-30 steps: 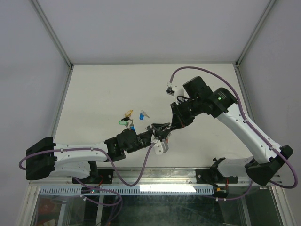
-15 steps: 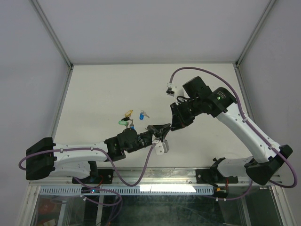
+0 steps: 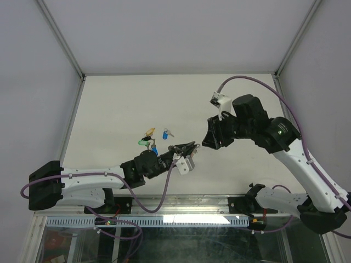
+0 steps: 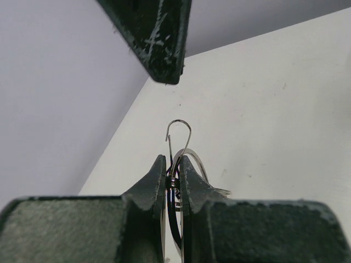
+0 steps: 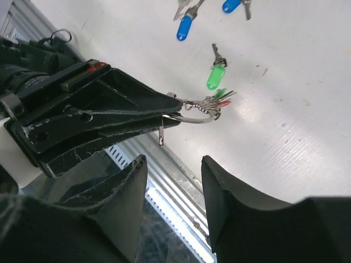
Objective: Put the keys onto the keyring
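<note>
Right gripper (image 3: pixel 208 141) drawn back from the left gripper (image 3: pixel 185 148). One second earlier its fingertips met the left fingertips above the near middle of the bench (image 3: pixel 120 104). Now they stand just beside each other without touching, and the right arm sits farther toward the right edge. The right jaws, then together, are now apart with nothing between them. The left gripper has stayed roughly in place, its jaws pressed together on the keyring (image 4: pixel 179 120).

The keyring is a thin silver wire ring, held off the bench surface near the near edge, about midway along it. In the left wrist view its wire runs up between the two finger pads and ends in a narrow rounded loop above them. In the right wrist view the ring curves out past the left fingertips, and the bunched keys (image 5: pixel 220 98) hang at its outer end, showing green and red caps.

The loose keys (image 3: pixel 154 148) lie on the bench left of the middle, well apart from the ring: one yellow-capped, one black-capped, one green-capped, two blue-capped. Whether the green-capped one touches its blue neighbour cannot be told.
</note>
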